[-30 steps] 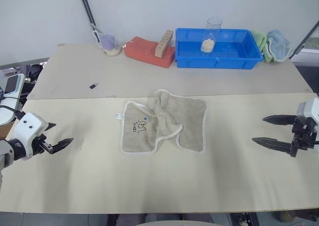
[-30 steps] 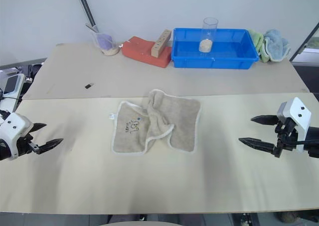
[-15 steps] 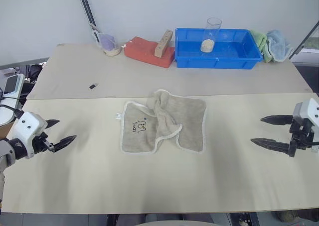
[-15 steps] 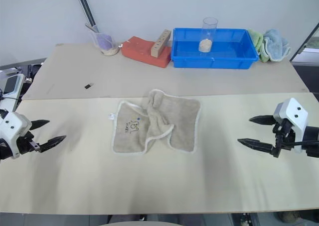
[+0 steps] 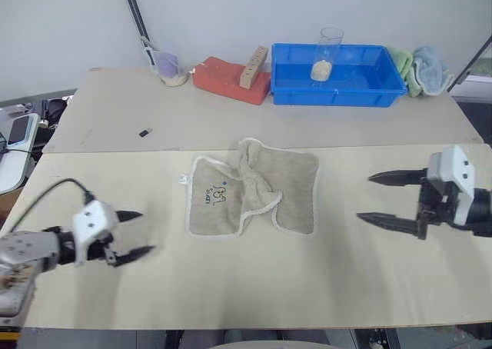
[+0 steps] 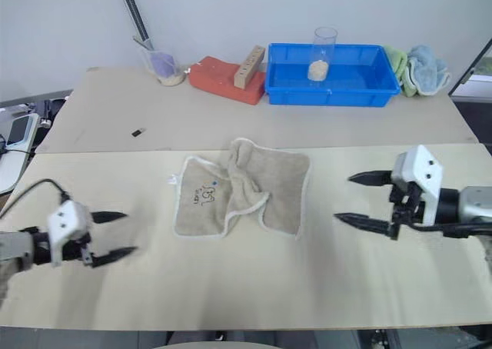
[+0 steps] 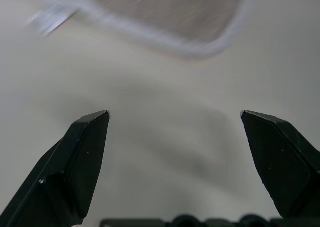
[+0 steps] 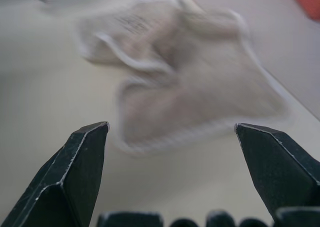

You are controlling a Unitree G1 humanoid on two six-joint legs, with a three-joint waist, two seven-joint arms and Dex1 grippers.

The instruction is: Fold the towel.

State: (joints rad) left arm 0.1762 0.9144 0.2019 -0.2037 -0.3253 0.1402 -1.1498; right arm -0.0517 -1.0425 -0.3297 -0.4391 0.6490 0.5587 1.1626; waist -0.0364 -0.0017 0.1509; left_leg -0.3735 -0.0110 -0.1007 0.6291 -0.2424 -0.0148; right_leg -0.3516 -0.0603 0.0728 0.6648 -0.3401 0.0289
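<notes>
The towel (image 5: 254, 187) lay rumpled on the surface (image 5: 231, 287), with the left gripper (image 5: 132, 234) and right gripper (image 5: 377, 197) both spread wide, holding nothing.

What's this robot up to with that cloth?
It is about to fold the towel, which lies crumpled on the table. Neither pincer touches it. The left pincer and the right pincer are both open and empty, one on each side, pointing toward it.
</notes>
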